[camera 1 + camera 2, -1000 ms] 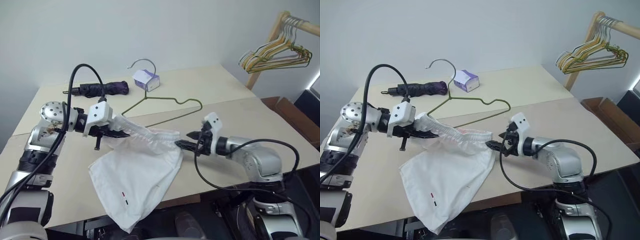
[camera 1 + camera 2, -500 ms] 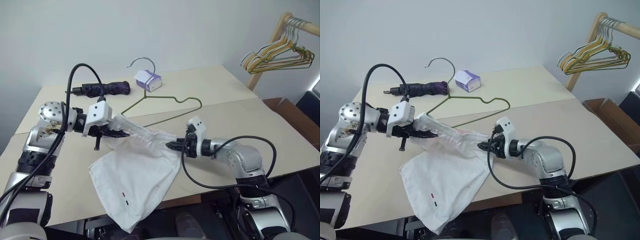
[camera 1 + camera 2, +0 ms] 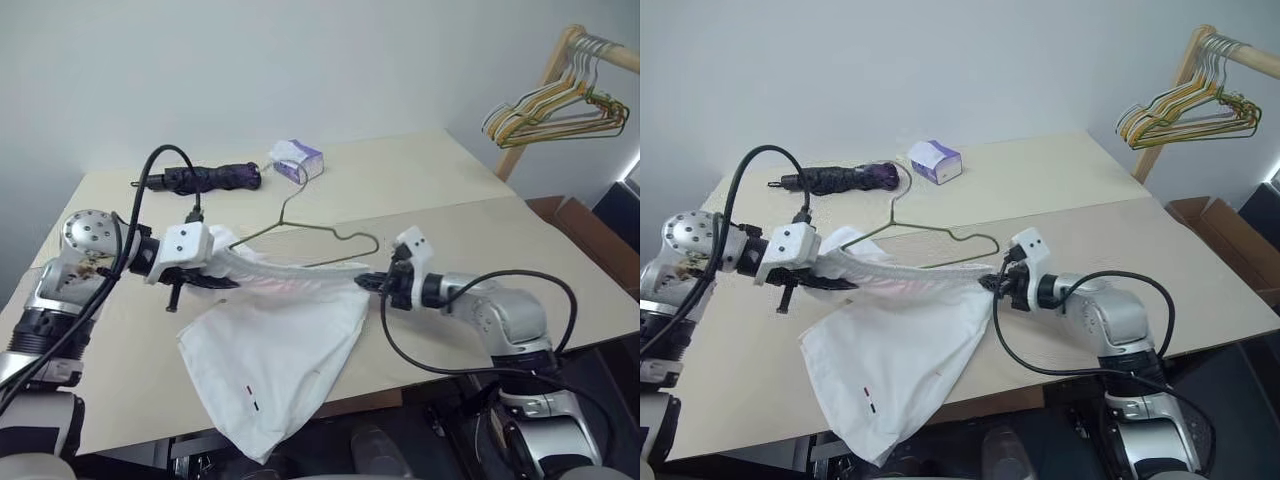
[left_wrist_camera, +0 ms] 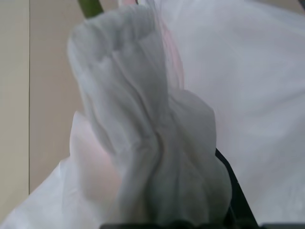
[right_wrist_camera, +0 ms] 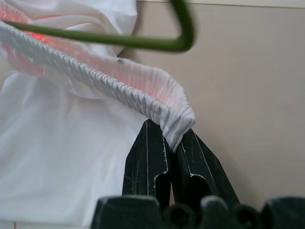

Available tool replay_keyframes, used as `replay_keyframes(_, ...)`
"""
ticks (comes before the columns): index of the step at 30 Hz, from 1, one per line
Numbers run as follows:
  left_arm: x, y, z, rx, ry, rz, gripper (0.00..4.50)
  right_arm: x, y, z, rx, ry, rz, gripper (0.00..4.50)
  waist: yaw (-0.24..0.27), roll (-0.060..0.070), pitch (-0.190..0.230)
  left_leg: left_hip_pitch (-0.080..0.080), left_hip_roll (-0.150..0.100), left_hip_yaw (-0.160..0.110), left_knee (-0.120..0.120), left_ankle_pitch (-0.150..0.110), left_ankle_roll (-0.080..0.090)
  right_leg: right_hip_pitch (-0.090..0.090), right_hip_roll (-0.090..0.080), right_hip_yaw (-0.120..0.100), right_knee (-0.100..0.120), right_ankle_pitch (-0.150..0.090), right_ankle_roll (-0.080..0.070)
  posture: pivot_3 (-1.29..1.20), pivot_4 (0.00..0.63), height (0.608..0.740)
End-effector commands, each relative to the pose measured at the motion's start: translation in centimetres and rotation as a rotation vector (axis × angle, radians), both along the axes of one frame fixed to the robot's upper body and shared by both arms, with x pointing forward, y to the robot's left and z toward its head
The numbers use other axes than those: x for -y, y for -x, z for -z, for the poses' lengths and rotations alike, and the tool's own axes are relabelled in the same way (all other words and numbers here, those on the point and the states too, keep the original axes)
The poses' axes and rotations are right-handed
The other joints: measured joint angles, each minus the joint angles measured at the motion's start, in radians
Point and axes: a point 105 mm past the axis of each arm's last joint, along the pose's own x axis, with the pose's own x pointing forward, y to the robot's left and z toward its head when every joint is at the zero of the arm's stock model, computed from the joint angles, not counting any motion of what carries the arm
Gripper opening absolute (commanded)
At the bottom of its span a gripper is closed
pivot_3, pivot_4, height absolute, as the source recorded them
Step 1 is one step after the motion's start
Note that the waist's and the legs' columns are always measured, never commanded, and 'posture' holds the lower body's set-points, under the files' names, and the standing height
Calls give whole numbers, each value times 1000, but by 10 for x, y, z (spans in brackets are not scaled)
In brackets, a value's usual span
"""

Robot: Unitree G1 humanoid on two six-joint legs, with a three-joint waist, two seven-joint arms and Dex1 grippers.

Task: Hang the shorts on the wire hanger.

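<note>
My left gripper (image 3: 205, 282) is clamped on one end of the gathered elastic waistband of the large white cloth shorts (image 3: 275, 355), and my right gripper (image 5: 170, 143) pinches the other end. The pink-tinted band stretches taut between them over the beige table (image 3: 450, 190); the legs drape toward 6 o'clock. The thin olive-grey wire hanger (image 3: 300, 225) has its left end inside the waistband, its hook toward 12 o'clock.

White shorts (image 3: 275, 340) stretched over one end of olive wire hanger (image 3: 320, 232)
</note>
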Motion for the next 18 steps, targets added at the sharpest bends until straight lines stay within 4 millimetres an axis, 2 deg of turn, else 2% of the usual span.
replay_keyframes(1,-15,-3,1,20,-48,-51,47,25,-8,-20,95,30,72,28,0,0,0,0,0,0,0,0,0,0,0,0,0,0,0,-274,0,740)
replay_keyframes(6,-19,-1,7,7,-67,-41,47,36,-8,-24,112,55,96,28,-2,0,0,-1,0,0,0,0,0,0,0,0,0,0,0,-282,0,740)
replay_keyframes(11,-14,4,6,-4,-33,3,47,43,-14,-28,137,83,145,28,-3,0,0,-1,0,0,0,0,0,0,0,0,0,0,0,-287,0,740)
replay_keyframes(14,-19,3,12,0,-109,-1,47,45,-16,-30,162,97,159,28,-2,0,0,-1,0,0,0,0,0,0,0,0,0,0,0,-288,0,740)
replay_keyframes(18,-28,4,27,-17,-193,7,47,49,-18,-43,207,92,170,28,-3,0,0,-1,0,0,0,0,0,0,0,0,0,0,0,-293,0,740)
